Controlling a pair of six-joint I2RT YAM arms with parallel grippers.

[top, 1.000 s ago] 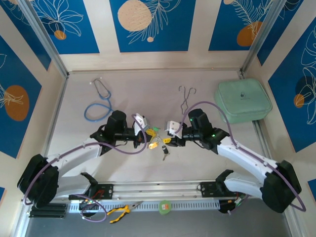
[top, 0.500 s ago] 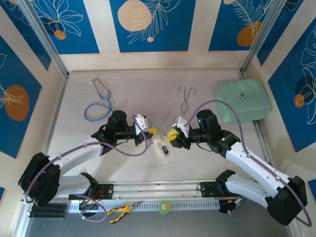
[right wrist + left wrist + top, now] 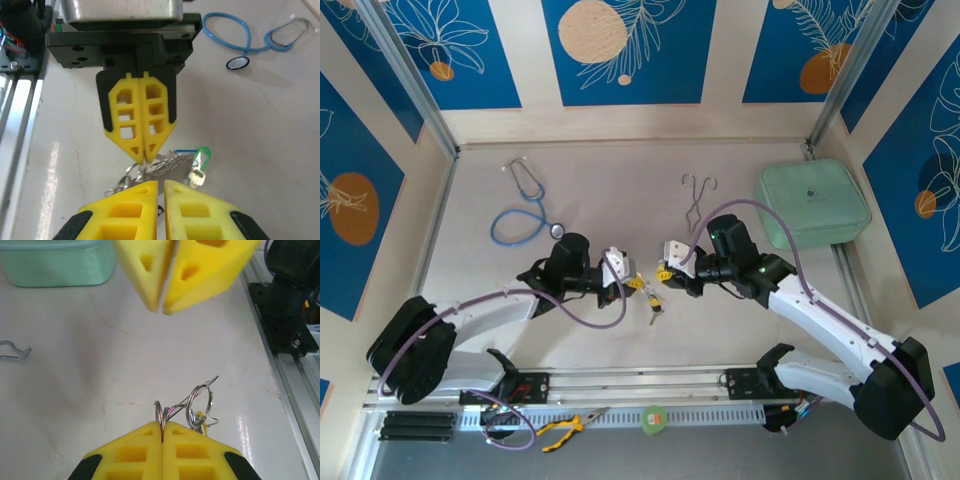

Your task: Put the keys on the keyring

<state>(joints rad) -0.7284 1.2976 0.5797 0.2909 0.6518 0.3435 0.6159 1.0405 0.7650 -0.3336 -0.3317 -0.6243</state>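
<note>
My left gripper [image 3: 638, 283] is shut on a bunch of silver rings, the keyring [image 3: 200, 400], which sticks out past its yellow fingertips [image 3: 190, 440]. In the right wrist view the keyring [image 3: 165, 165] shows a green tab [image 3: 202, 152], a small pale tag [image 3: 196, 176] and a thin blue edge. A dark key [image 3: 654, 308] hangs under the bunch in the top view. My right gripper [image 3: 160, 187] faces the left one tip to tip, just short of the rings. Its jaws stand together with a narrow slit and nothing visible between them.
A blue-tubed stethoscope [image 3: 520, 215] lies at the back left, thin metal forceps [image 3: 697, 200] at the back middle, and a mint-green case [image 3: 812, 203] at the back right. A metal rail [image 3: 620, 385] runs along the near edge, with yellow-handled pliers [image 3: 563, 430] in front.
My left gripper has carried the ring bunch to the right and nearer. My right gripper rose slightly and closed most of the way; the two now meet tip to tip.
</note>
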